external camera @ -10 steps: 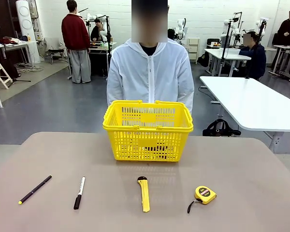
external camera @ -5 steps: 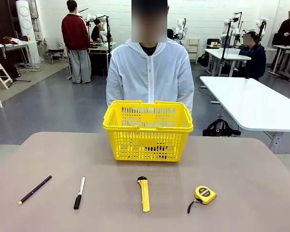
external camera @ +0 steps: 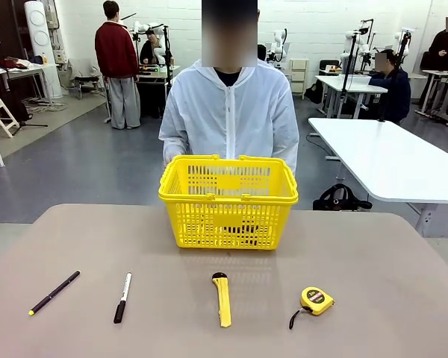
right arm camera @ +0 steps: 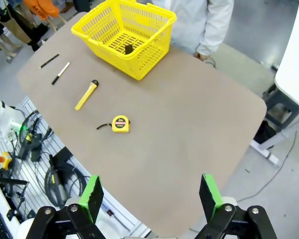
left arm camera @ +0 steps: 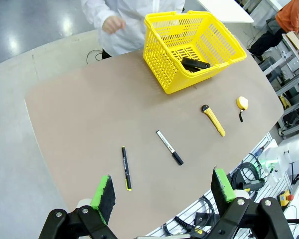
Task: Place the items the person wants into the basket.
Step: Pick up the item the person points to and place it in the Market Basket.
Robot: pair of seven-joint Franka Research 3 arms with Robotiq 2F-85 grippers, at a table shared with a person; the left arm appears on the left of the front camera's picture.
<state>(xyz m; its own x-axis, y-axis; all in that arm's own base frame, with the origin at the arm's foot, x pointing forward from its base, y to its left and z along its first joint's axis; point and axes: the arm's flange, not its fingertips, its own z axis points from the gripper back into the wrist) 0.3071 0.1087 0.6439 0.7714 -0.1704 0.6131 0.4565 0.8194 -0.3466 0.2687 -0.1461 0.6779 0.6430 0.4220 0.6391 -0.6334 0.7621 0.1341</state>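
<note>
Green-padded and spread wide with nothing between its fingers, the left gripper [left arm camera: 163,189] hangs high over the table [external camera: 373,253]; the right gripper [right arm camera: 151,193] is just as wide and empty. Nearest in the front view, four tools lie in a row across the lower frame, well apart: a thin black pen [external camera: 54,292] at lower left, a white-and-black marker [external camera: 122,297], a yellow utility knife [external camera: 222,298] at lower centre with its black tip toward the basket, and a round yellow tape measure [external camera: 316,300]. The pen looks light, stiff and apt to roll, so a pinch across the mid-barrel seems best. The knife looks rigid and smooth-sided, so it is probably safest to take it across its width at mid-length, away from the tip. Beyond them, the yellow lattice basket [external camera: 228,216] stands mid-frame with a small black object [left arm camera: 195,63] already inside. Behind it stands the person [external camera: 230,119]. Compared with a second ago, the tools and basket have not moved; only the person's shoulder at picture left has shifted slightly outward.
</note>
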